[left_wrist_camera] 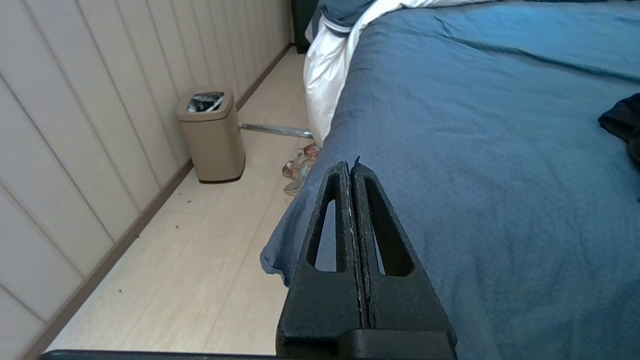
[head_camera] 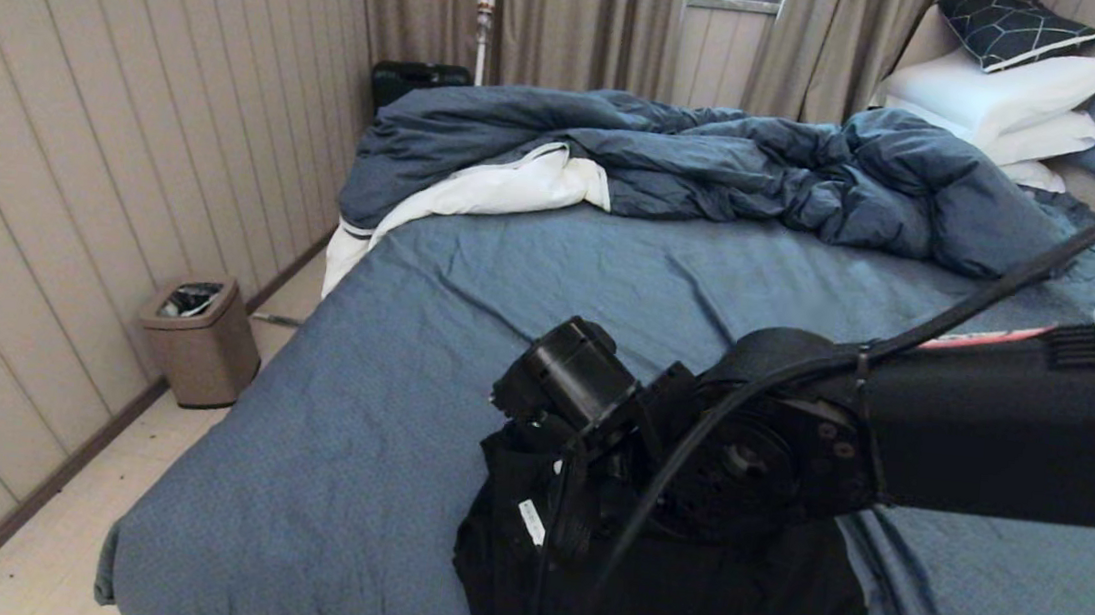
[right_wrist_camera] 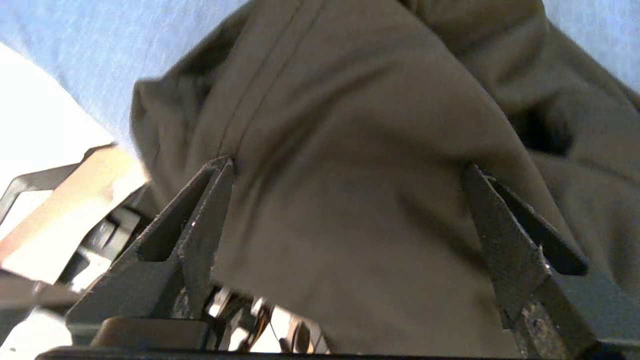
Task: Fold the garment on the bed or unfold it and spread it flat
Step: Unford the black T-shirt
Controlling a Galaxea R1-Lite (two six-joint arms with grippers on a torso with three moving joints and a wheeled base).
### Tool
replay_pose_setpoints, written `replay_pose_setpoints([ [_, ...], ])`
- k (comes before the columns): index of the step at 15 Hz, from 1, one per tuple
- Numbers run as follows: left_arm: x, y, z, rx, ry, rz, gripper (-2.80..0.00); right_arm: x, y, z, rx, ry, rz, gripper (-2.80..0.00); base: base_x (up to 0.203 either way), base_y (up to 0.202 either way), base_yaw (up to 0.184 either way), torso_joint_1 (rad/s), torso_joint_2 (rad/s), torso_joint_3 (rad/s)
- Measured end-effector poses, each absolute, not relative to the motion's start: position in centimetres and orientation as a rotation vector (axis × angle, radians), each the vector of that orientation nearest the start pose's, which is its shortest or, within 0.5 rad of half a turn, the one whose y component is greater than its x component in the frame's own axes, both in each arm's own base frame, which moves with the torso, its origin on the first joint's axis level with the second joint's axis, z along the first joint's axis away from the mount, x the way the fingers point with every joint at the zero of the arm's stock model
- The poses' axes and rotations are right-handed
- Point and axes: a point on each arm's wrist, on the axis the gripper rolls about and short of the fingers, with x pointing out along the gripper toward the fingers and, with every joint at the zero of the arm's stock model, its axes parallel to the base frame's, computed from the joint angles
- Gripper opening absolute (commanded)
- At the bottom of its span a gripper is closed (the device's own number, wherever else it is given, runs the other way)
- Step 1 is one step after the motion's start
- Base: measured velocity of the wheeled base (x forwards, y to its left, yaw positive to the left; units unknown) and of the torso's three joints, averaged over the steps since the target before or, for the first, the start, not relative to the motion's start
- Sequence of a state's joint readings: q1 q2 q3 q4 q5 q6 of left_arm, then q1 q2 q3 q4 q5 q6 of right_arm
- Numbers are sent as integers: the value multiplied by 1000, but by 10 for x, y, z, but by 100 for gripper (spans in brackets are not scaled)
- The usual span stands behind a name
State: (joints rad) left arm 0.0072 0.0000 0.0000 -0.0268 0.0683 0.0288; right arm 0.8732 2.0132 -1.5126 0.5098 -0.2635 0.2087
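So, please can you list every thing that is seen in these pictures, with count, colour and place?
garment: one, black, bunched on the near part of the bed
bed: one, slate-blue sheet, fills the middle
duvet: one, dark blue with white lining, rumpled at the far end
pillows: several white, one dark patterned on top, far right
bin: one, beige, on the floor by the left wall
left gripper: shut, beside the bed's left edge
right gripper: open, fingers wide over the garment
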Motion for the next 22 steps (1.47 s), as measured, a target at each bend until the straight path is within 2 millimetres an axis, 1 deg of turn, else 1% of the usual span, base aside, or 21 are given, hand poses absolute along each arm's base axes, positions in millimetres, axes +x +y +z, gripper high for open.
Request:
replay_pose_setpoints([
  [2, -23, 1, 78, 28, -26, 76, -280, 248, 284, 159, -373, 917, 449, 0, 0, 0, 0, 0, 0, 0],
  [3, -23, 1, 78, 28, -26, 76, -280, 249, 285, 156, -379, 923, 446, -280, 0, 0, 0, 0, 0, 0],
  [6, -23, 1, 78, 28, -26, 76, -280, 253, 287, 148, -390, 936, 437, -280, 0, 0, 0, 0, 0, 0],
  [8, -23, 1, 78, 28, -26, 76, -280, 253, 287, 149, -383, 931, 437, -280, 0, 0, 0, 0, 0, 0],
  [11, -23, 1, 78, 28, -26, 76, -280, 253, 281, 159, -375, 902, 414, -280, 0, 0, 0, 0, 0, 0],
  [13, -23, 1, 78, 29, -24, 76, -280, 253, 272, 173, -351, 872, 395, -280, 0, 0, 0, 0, 0, 0],
  [17, -23, 1, 78, 30, -24, 76, -280, 255, 240, 211, -275, 796, 349, -280, 0, 0, 0, 0, 0, 0],
  [19, -23, 1, 78, 30, -25, 76, -280, 259, 221, 225, -238, 768, 312, -280, 0, 0, 0, 0, 0, 0],
  [22, -23, 1, 78, 30, -24, 75, -280, 274, 177, 243, -180, 736, 199, -280, 0, 0, 0, 0, 0, 0],
])
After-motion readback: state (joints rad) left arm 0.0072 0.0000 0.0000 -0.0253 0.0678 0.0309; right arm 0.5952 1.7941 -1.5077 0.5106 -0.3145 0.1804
